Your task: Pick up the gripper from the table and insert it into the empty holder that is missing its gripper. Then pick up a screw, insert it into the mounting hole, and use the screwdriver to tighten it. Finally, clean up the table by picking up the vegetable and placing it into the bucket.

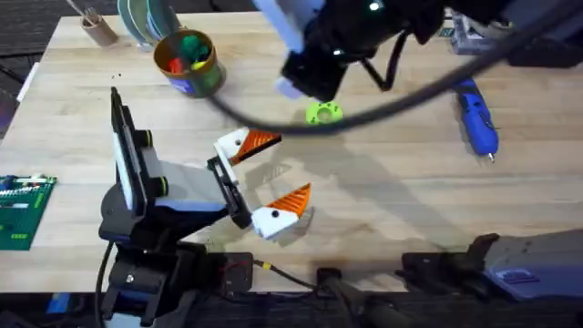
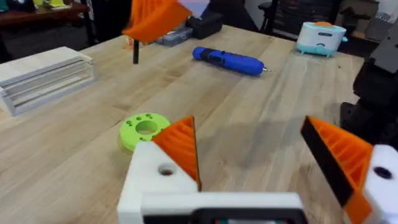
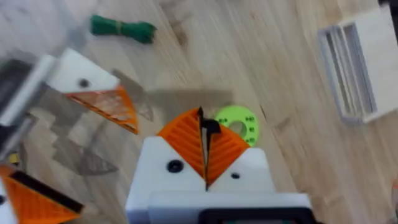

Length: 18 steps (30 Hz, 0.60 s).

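My left gripper (image 1: 269, 178) rests low on the table, open, and both its white mounts carry orange ribbed tips (image 2: 180, 146). An empty holder and a loose gripper are out of view. My right arm (image 1: 337, 46) hangs high under the camera. Its gripper (image 3: 205, 149) is shut on a thin black screw (image 3: 210, 127), which hangs down from the orange pads (image 2: 135, 53). The blue screwdriver (image 1: 475, 117) lies at the right (image 2: 227, 60). The dark green vegetable (image 3: 121, 28) lies on the wood. The bucket (image 1: 189, 62) stands at the back left with toys inside.
A lime green disc (image 1: 323, 113) lies just beyond my left gripper. A brown cup (image 1: 96, 27) stands behind the bucket. A green circuit board (image 1: 23, 210) sits at the left edge. A white slotted block (image 3: 357, 62) and a light-blue device (image 2: 320, 37) stand farther off.
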### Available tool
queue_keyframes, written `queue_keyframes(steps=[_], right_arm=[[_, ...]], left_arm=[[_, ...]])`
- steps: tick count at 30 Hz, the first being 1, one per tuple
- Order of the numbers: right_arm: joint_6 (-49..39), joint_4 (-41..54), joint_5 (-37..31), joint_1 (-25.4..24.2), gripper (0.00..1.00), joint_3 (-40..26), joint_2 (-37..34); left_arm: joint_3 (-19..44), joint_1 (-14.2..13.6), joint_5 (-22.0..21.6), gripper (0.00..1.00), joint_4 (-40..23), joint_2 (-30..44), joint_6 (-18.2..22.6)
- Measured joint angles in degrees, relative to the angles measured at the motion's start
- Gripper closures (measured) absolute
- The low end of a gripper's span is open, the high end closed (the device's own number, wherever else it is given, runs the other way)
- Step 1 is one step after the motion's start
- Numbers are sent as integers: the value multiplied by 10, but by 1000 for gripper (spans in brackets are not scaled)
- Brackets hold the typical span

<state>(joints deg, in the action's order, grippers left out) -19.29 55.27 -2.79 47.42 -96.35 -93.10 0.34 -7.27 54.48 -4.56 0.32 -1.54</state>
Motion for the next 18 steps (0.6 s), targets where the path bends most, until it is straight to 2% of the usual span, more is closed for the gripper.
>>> queue_keyframes(steps=[12, 18], right_arm=[[0, -3, 0, 111, 993, -25, -4], [0, -5, 0, 142, 993, -26, -12]], left_arm=[[0, 0, 0, 8, 0, 0, 0], [0, 0, 0, 8, 0, 0, 0]])
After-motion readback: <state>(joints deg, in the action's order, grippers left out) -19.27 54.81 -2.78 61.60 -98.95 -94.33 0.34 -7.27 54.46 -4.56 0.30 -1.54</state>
